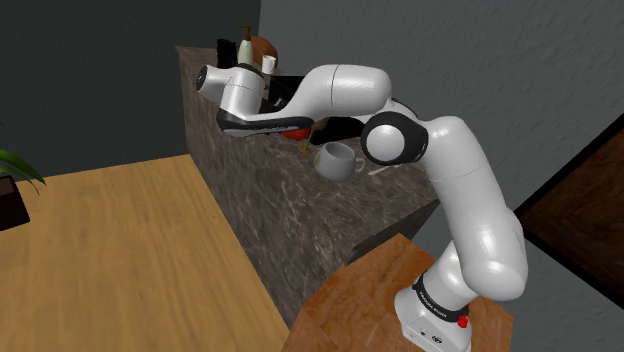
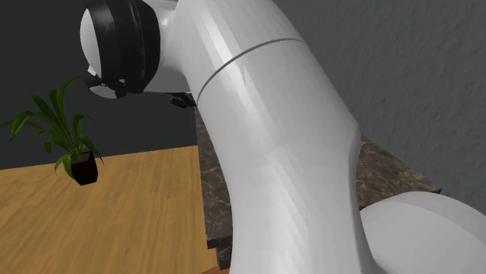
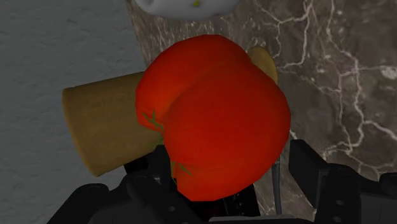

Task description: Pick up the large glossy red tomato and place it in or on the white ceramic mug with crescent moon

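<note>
The glossy red tomato sits right in front of the wrist camera, clasped between my gripper's black fingers. In the shoulder view a sliver of the tomato shows under the white forearm, above the dark marbled counter. The white mug stands on that counter just to the shoulder view's right of the tomato, handle toward the wall. In the wrist view the mug's rim lies beyond the tomato, with a small yellowish mark on it.
A tan cylinder lies on the counter behind the tomato. Bottles and jars crowd the counter's far end. A potted plant stands on the wooden floor. The arm's white links block much of the second exterior view.
</note>
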`<state>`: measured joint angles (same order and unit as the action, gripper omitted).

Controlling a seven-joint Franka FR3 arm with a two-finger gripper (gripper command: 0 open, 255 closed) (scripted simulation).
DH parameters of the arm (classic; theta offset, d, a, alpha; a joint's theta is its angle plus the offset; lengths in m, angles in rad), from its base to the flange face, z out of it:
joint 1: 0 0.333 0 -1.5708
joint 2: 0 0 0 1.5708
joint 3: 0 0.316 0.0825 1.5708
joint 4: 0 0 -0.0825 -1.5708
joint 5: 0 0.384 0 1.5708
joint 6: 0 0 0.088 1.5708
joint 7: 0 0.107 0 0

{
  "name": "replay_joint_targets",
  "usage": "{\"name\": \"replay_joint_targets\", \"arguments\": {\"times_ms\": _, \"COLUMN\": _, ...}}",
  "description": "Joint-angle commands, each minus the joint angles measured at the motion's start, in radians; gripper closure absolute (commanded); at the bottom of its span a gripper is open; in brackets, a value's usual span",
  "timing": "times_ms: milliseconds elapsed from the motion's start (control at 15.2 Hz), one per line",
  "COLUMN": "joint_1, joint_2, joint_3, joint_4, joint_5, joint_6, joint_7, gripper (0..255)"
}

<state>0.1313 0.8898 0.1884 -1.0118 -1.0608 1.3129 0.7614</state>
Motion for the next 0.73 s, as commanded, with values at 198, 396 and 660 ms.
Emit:
{"name": "replay_joint_targets", "arguments": {"times_ms": 198, "joint_1": 0.007, "joint_2": -0.017, "joint_3": -0.003, "joint_4": 0.032, "joint_5": -0.005, "joint_6": -0.029, "joint_7": -0.040, "gripper": 255}}
{"name": "replay_joint_targets", "arguments": {"times_ms": 396, "joint_1": 0.012, "joint_2": -0.025, "joint_3": -0.005, "joint_4": 0.055, "joint_5": -0.008, "joint_6": -0.046, "joint_7": -0.066, "gripper": 255}}
{"name": "replay_joint_targets", "arguments": {"times_ms": 660, "joint_1": 0.020, "joint_2": -0.031, "joint_3": -0.009, "joint_4": 0.091, "joint_5": -0.015, "joint_6": -0.070, "joint_7": -0.102, "gripper": 255}}
